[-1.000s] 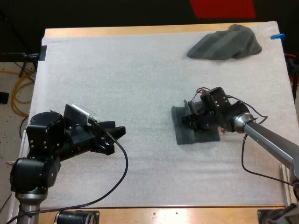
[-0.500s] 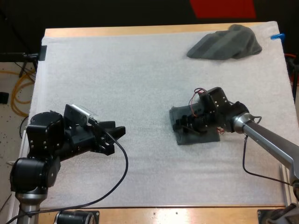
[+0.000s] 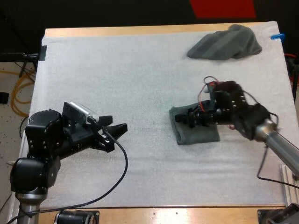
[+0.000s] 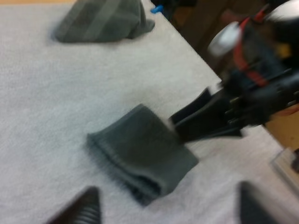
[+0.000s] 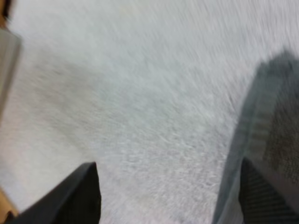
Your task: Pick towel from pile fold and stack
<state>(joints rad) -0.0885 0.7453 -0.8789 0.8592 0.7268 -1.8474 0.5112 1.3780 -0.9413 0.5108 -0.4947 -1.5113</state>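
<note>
the left end effector (image 3: 114, 126) hovers high over the white mat (image 3: 140, 74) on the near left side of the counter (image 3: 140, 31), well apart from both towels. in the left wrist view its 2 black fingers (image 4: 86, 205) stand wide apart with nothing between them, pointing toward the folded towel (image 4: 145, 154).

the folded towel (image 3: 197, 133), dark grey-green, lies flat on the mat right of centre, with its rolled fold edge facing the left arm. the right end effector (image 3: 183, 117) is over the towel's left part, close to its top surface. in the left wrist view the right end effector (image 4: 189, 122) shows its fingertips at the towel's far edge. in the right wrist view the right arm's own fingers (image 5: 86, 193) are spread apart, 1 over bare mat and the other at the edge of the folded towel (image 5: 275, 116), gripping nothing.

the crumpled towel (image 3: 225, 43) sits in a heap at the far right corner of the mat, well apart from both arms, and shows beyond the folded one in the left wrist view (image 4: 100, 21).
</note>
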